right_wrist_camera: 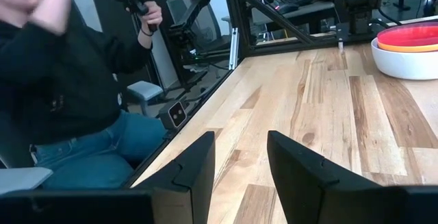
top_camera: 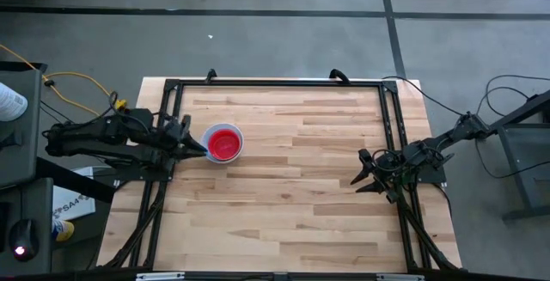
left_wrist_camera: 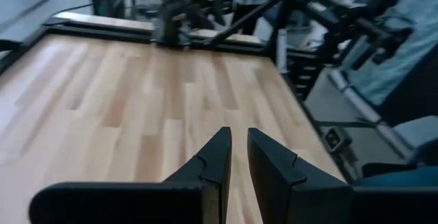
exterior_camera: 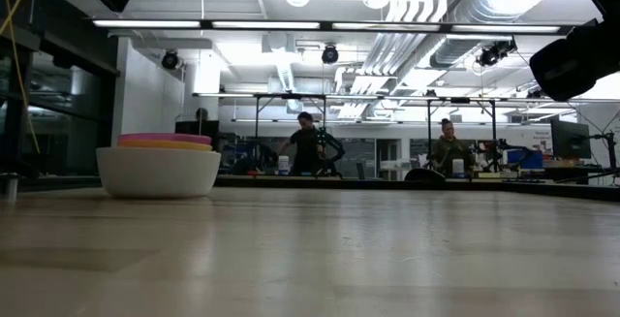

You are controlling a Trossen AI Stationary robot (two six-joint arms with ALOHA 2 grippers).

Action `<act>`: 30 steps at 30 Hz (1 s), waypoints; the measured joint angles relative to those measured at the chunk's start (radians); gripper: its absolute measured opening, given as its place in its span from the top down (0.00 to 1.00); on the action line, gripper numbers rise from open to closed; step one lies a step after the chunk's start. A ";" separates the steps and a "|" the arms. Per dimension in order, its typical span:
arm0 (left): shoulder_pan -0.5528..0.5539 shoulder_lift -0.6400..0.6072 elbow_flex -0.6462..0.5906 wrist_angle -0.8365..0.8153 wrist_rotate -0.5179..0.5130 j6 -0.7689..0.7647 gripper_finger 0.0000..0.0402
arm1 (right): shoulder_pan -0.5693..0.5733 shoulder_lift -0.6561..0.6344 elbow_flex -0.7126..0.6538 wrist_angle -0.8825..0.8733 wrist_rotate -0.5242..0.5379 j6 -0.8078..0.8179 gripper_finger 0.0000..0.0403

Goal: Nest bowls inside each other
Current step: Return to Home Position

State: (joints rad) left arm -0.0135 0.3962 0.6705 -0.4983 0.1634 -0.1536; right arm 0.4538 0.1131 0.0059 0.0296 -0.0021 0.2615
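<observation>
A stack of nested bowls (top_camera: 225, 143) rests on the wooden table, left of centre. The white bowl (exterior_camera: 158, 172) is outermost. A yellow rim and a red-pink rim (exterior_camera: 165, 139) show above its edge, and from above the inside looks red. The right wrist view shows the stack (right_wrist_camera: 409, 54) far off. My left gripper (top_camera: 203, 148) hangs in the air at the stack's left side, well above the table. Its fingers (left_wrist_camera: 239, 152) stand a narrow gap apart with nothing between them. My right gripper (top_camera: 361, 172) waits open at the table's right side, nothing between its fingers (right_wrist_camera: 239, 159).
A black metal frame (top_camera: 275, 83) runs round the tabletop. The wooden surface (top_camera: 301, 212) stretches between the stack and the right arm. A seated person (right_wrist_camera: 61, 80) shows beyond the table's edge in the right wrist view. People stand in the room behind (exterior_camera: 308, 142).
</observation>
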 joint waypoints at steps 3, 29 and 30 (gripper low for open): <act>0.000 0.000 -0.077 0.101 0.047 -0.009 0.87 | 0.000 0.000 0.000 0.001 0.000 0.000 0.68; 0.000 -0.331 -0.493 0.338 0.063 0.071 0.87 | 0.000 0.000 0.000 0.004 -0.001 0.000 0.68; 0.000 -0.349 -0.502 0.339 0.062 0.072 0.87 | 0.000 0.000 0.000 0.004 0.000 0.000 0.68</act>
State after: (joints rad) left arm -0.0135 0.0477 0.1689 -0.1598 0.2256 -0.0820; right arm 0.4538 0.1131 0.0055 0.0334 -0.0025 0.2611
